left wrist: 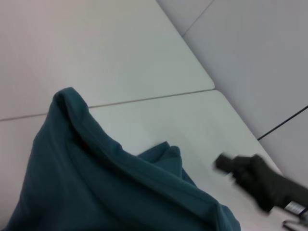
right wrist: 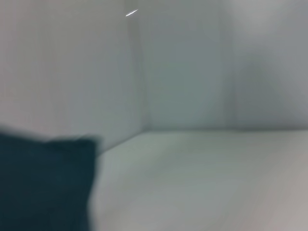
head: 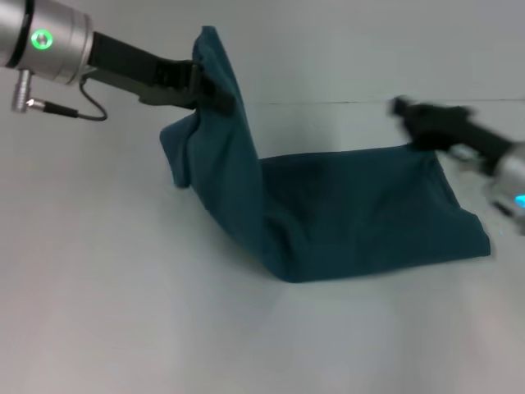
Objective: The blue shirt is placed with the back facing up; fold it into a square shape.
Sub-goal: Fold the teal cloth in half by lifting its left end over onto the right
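Nearest the camera, the blue shirt (head: 361, 209) lies partly folded on the white table (head: 123, 312), its near folded edge flat while its left side rises in a steep drape. That drape hangs from the left gripper (head: 205, 86), clamped on a corner held high, apparently to carry it across for a fold. Farther right, the right gripper (head: 404, 108) is at the far right corner; whether it grips I cannot tell.

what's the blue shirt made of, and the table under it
The blue shirt looks like soft matte knit fabric, likely cotton: where the left gripper lifts it, it hangs in limp folds. The table looks like a smooth, pale, hard laminate or painted board with a faint sheen; which one can't be told.
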`<state>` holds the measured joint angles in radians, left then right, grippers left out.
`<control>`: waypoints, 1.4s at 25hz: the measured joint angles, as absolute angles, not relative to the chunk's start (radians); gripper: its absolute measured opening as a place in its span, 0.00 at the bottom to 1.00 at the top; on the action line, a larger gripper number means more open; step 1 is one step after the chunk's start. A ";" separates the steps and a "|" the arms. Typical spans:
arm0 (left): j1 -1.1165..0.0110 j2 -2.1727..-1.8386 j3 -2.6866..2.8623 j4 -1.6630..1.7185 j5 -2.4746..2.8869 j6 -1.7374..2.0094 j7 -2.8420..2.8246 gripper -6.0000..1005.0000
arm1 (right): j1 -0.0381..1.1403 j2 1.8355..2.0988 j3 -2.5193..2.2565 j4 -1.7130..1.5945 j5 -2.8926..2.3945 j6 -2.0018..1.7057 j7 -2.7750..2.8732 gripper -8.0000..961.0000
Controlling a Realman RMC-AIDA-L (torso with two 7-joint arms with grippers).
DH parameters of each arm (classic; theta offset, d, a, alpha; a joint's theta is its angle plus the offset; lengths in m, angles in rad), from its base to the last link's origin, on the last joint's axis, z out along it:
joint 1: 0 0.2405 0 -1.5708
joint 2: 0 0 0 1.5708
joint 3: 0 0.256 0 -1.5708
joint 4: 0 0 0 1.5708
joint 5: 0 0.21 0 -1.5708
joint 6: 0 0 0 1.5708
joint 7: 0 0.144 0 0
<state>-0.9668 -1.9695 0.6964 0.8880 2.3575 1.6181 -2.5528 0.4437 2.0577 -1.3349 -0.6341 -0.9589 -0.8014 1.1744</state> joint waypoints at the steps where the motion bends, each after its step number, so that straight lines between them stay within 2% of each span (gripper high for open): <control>1: -0.974 -1.973 0.696 0.887 2.357 1.611 -2.557 0.08 | 0.404 2.052 -1.306 -0.666 -0.959 -0.804 1.204 0.06; 6: -1.032 -1.993 0.703 0.858 2.358 1.577 -2.575 0.07 | 0.274 2.036 -1.183 -0.757 -0.959 -0.834 1.270 0.07; 10: -1.075 -2.014 0.719 0.839 2.358 1.547 -2.597 0.07 | 0.235 2.029 -1.084 -0.762 -0.989 -0.879 1.293 0.07; 12: -1.088 -2.026 0.722 0.838 2.358 1.540 -2.604 0.07 | 0.225 2.027 -1.021 -0.762 -1.031 -0.914 1.322 0.07; 16: -1.132 -2.078 0.732 0.837 2.358 1.515 -2.617 0.07 | 0.223 2.022 -0.884 -0.766 -1.137 -0.973 1.390 0.08; 17: -1.132 -2.078 0.732 0.837 2.358 1.515 -2.617 0.07 | 0.225 2.022 -0.857 -0.768 -1.158 -0.987 1.402 0.08; 23: -1.158 -2.126 0.809 0.835 2.358 1.446 -2.642 0.08 | 0.218 2.025 -0.711 -0.811 -1.278 -1.058 1.470 0.09; 28: -1.170 -2.153 0.839 0.808 2.356 1.388 -2.643 0.08 | 0.216 2.025 -0.648 -0.817 -1.319 -1.100 1.491 0.10; 35: -1.181 -2.167 0.934 0.714 2.284 1.257 -2.620 0.09 | 0.216 2.022 -0.605 -0.818 -1.358 -1.113 1.496 0.10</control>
<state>-1.1806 -2.1674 0.9337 0.7143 2.2838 1.2567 -2.6195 0.2165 2.0218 -0.6055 -0.8180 -1.3579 -1.1132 1.4958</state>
